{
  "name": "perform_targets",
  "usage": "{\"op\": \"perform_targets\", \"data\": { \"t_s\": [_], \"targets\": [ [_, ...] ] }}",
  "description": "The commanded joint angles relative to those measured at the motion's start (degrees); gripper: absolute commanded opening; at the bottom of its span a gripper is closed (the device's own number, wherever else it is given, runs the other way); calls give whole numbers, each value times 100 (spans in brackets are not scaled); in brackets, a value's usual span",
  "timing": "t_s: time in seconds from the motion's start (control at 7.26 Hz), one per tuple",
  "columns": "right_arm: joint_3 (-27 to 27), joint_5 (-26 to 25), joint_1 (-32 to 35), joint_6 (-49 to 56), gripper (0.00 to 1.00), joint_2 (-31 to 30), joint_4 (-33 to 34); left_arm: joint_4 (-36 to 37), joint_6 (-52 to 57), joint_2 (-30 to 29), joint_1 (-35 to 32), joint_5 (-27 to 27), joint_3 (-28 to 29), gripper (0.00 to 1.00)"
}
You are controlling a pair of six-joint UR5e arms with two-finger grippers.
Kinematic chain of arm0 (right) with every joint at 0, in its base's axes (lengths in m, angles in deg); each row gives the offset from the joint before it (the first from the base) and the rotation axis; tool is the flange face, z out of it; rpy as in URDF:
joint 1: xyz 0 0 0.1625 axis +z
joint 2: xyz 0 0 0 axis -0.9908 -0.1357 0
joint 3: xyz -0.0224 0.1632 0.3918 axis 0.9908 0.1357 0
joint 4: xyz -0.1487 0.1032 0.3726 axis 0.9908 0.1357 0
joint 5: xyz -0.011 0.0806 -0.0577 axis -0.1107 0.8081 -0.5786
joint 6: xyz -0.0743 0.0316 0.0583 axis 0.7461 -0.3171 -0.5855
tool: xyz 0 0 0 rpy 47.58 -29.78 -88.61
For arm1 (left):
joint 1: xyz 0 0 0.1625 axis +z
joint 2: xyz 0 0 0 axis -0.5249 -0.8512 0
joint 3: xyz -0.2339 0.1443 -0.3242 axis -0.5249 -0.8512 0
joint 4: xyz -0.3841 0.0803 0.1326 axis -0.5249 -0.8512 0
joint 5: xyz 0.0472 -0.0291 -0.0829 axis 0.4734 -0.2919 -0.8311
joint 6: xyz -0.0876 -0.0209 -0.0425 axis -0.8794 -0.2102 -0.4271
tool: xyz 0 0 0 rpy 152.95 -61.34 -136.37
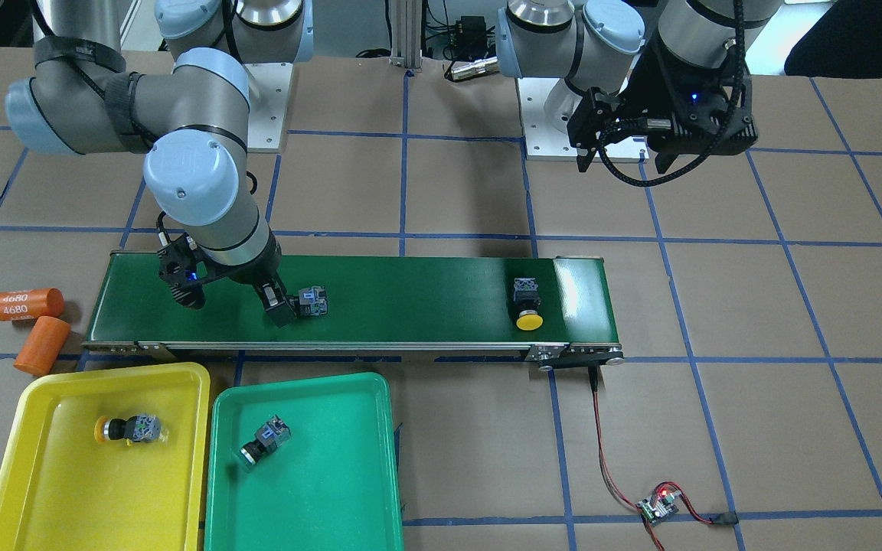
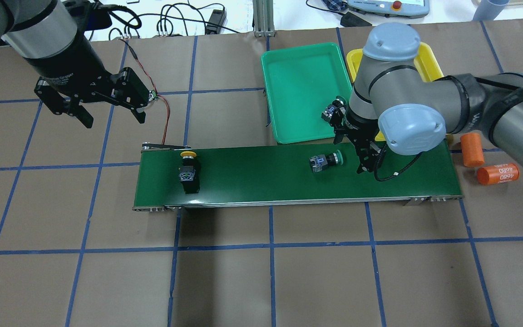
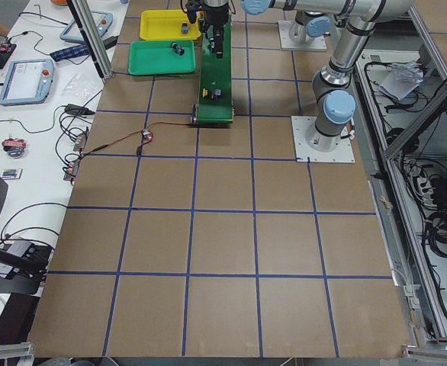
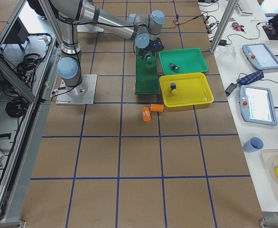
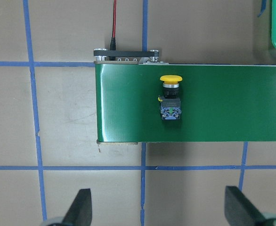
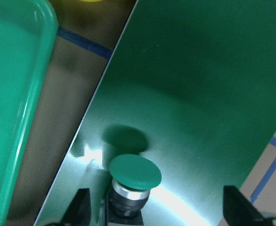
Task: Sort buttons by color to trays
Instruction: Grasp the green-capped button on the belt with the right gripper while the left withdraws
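On the dark green conveyor belt [image 1: 410, 291] lie a green button [image 1: 311, 302] and a yellow button [image 1: 527, 304], both on their sides. My right gripper [image 1: 234, 302] hangs open low over the belt, right beside the green button; the right wrist view shows its green cap [image 6: 134, 172] between the fingers, nearer one of them. My left gripper [image 2: 107, 113] is open and empty, high above the table beyond the belt's end; the yellow button [image 5: 170, 96] shows well ahead of it. The yellow tray [image 1: 43, 490] holds a yellow button [image 1: 129, 429]. The green tray [image 1: 318, 505] holds a green button [image 1: 263, 442].
Two orange cylinders marked 4680 [image 1: 27, 304] lie off the belt's end beside the yellow tray. A small circuit board [image 1: 659, 505] with a red-black wire runs to the belt's other end. Both trays sit side by side along the belt's far edge.
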Motion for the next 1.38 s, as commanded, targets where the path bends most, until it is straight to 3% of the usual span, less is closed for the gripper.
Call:
{"op": "perform_targets", "data": {
  "t_s": [0.0,0.28,0.55,0.96,1.24],
  "targets": [
    [0,-4,16,-2,100,98,117,-21,-8,120,-4,5,-5,100],
    [0,-30,16,7,100,213,153,6,-8,121,-4,-13,4,100],
    [9,-40,7,16,4,213,162,67,-8,138,-4,-22,30,100],
    [96,-48,7,-37,0,143,162,66,53,191,5,5,-5,100],
    [760,-5,-28,-28,0,335,249,76,71,174,22,5,-5,100]
  ]
}}
